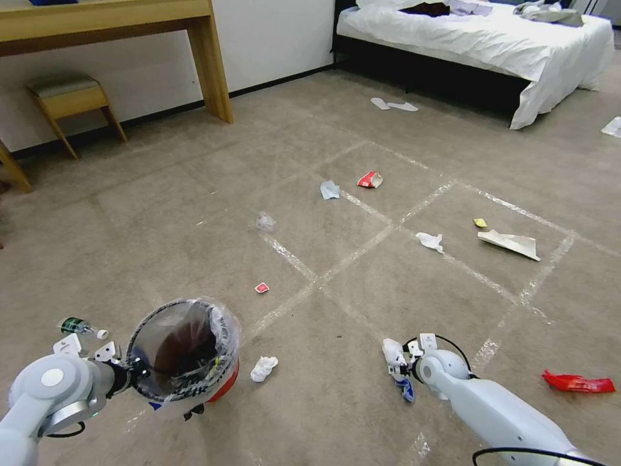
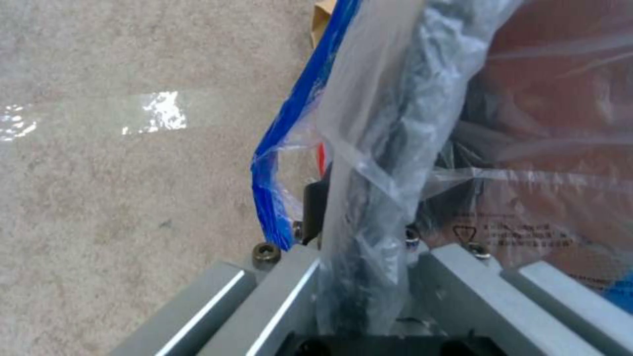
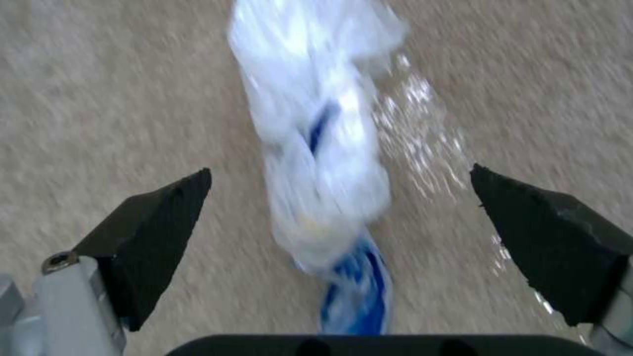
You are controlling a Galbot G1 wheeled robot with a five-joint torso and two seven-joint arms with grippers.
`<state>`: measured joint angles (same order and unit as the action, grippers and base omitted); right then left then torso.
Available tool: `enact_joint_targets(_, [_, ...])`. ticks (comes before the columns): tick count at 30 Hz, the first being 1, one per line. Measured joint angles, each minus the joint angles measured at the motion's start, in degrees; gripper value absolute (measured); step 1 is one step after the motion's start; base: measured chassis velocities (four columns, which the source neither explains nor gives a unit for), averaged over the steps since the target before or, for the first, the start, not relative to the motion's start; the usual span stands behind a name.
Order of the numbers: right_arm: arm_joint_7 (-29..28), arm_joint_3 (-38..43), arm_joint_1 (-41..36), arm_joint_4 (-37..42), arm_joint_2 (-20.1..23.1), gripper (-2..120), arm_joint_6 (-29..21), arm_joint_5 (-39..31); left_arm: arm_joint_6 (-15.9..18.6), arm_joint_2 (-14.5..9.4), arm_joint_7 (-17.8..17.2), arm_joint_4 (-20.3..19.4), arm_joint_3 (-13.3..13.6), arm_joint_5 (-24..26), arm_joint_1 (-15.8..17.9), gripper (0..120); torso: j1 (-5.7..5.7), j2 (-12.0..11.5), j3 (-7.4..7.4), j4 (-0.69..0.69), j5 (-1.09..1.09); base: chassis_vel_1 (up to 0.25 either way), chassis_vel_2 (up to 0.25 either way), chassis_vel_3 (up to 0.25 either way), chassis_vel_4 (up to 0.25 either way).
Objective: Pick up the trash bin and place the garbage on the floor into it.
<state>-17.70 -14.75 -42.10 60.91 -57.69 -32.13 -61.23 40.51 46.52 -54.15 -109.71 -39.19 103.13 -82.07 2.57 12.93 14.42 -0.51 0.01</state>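
**Right hand closes in on a blue-and-white wrapper as the bin waits alongside**

Right hand (image 1: 400, 369), its black fingers (image 3: 155, 232) spread wide apart, hangs low over a crumpled white-and-blue plastic wrapper (image 3: 323, 163) lying on the floor (image 1: 194, 213) beside a shiny tape line (image 1: 362, 243); the wrapper sits between the fingers, not yet pinched. Left hand (image 1: 126, 372) is clamped on the rim of the trash bin (image 1: 184, 346), with the clear liner bag (image 2: 369, 163) bunched in its grip, holding the bin tilted just above the carpet near the robot's left side.

The wrapper looks feather-light, soft and slick; a pinch across its bunched middle seems the surest hold, since the loose ends would likely slip free. The bin appears light and stiff, though the crinkly liner under the fingers could slide.

Counted on the floor in the head view: one wrapper under the right hand, one white tissue wad (image 1: 264, 368) just beside the bin, one small bottle (image 1: 81, 326), one small red scrap (image 1: 261, 288), one clear crumple (image 1: 264, 221), one pale blue tissue (image 1: 329, 189), one crushed red-and-white cup (image 1: 370, 180), one white tissue (image 1: 430, 242), one yellow scrap (image 1: 480, 222), one flattened white paper (image 1: 511, 244), and one red wrapper (image 1: 577, 383).
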Motion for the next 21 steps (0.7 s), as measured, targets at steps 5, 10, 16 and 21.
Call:
enact_joint_targets(5, [0.8,0.3,1.7,-3.1,-2.2,100,0.4,-0.3,-0.1,0.1,0.0,0.0,-0.1,-0.3,-0.3,0,0.0,0.0,0.0,0.0,0.0,0.0,0.0,0.0,0.0])
enact_joint_targets(10, [1.2,1.4,1.5,-6.2,-5.2,100,0.8,0.3,-0.1,0.4,0.1,0.3,-0.1,-0.7,-0.2,0,0.0,0.0,0.0,-0.01,0.0,0.0,0.0,0.0,0.0])
enact_joint_targets(16, [1.7,2.4,1.7,-8.3,-7.6,100,1.7,1.4,-0.1,0.7,0.4,0.6,0.3,-1.0,0.0,0,0.0,0.0,0.0,0.0,0.0,0.0,0.0,0.0,0.0])
enact_joint_targets(21, [2.5,2.9,1.9,-9.8,-8.0,100,2.8,2.8,-0.1,0.7,0.8,0.9,0.4,-1.3,0.0,0,0.0,0.0,0.0,0.0,0.0,0.0,0.0,0.0,0.0])
